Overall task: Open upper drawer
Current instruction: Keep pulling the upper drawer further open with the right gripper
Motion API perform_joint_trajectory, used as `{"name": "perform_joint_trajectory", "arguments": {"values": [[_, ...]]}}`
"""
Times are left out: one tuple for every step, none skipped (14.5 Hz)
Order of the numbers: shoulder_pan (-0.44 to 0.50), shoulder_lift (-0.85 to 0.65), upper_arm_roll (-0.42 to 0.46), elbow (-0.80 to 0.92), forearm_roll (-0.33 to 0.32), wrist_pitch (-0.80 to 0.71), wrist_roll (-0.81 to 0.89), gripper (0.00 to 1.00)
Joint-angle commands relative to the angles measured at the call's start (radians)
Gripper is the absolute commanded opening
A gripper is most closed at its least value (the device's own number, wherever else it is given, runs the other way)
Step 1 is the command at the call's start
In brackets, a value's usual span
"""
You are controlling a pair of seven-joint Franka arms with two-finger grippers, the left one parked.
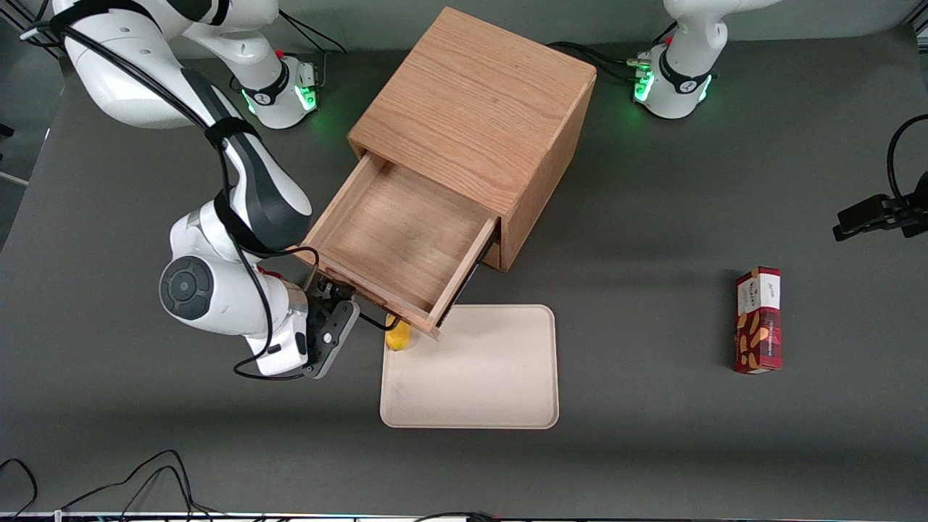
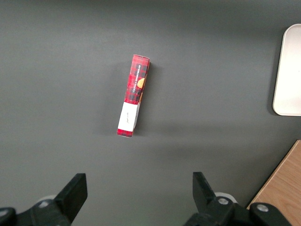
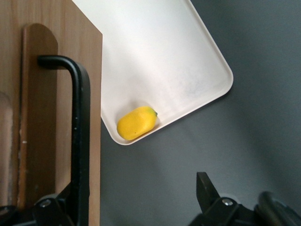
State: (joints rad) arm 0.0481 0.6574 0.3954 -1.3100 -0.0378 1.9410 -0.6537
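Upper drawer (image 1: pixel 395 243) is standing well out of the oak cabinet (image 1: pixel 471 109), overhanging the cream tray (image 1: pixel 500 391). Gripper (image 1: pixel 335 308) is sitting at the drawer front's 9 o'clock end, fingers spread, 1 finger against the black bar handle (image 3: pixel 79 136), nothing clamped. Judged: rigid wood, light, sliding freely; grip handle mid-bar

The light oak cabinet's (image 1: pixel 475 109) shallow upper drawer (image 1: pixel 395 243) stands pulled out toward seven o'clock. The black two-finger gripper (image 1: pixel 335 293) sits at its front, above the dark table (image 1: pixel 652 449). A small yellow fruit (image 1: pixel 397 336) lies on the cream rectangular tray (image 1: pixel 478 377).
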Motion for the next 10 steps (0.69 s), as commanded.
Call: {"name": "perform_joint_trajectory", "arguments": {"values": [[0.019,0.045,-0.024,0.075,-0.034,-0.037,-0.030,1.00],[0.021,0.054,-0.024,0.090,-0.034,-0.042,-0.030,1.00],[0.021,0.060,-0.024,0.101,-0.034,-0.042,-0.030,1.00],[0.022,0.067,-0.024,0.109,-0.036,-0.042,-0.029,1.00],[0.029,0.074,-0.024,0.118,-0.036,-0.042,-0.029,1.00],[0.033,0.080,-0.024,0.130,-0.036,-0.042,-0.029,1.00],[0.033,0.090,-0.024,0.141,-0.036,-0.042,-0.029,1.00],[0.035,0.091,-0.024,0.147,-0.034,-0.042,-0.026,1.00],[0.041,0.102,-0.024,0.159,-0.034,-0.042,-0.023,1.00],[0.055,0.105,-0.024,0.173,-0.033,-0.042,-0.023,1.00]]}}
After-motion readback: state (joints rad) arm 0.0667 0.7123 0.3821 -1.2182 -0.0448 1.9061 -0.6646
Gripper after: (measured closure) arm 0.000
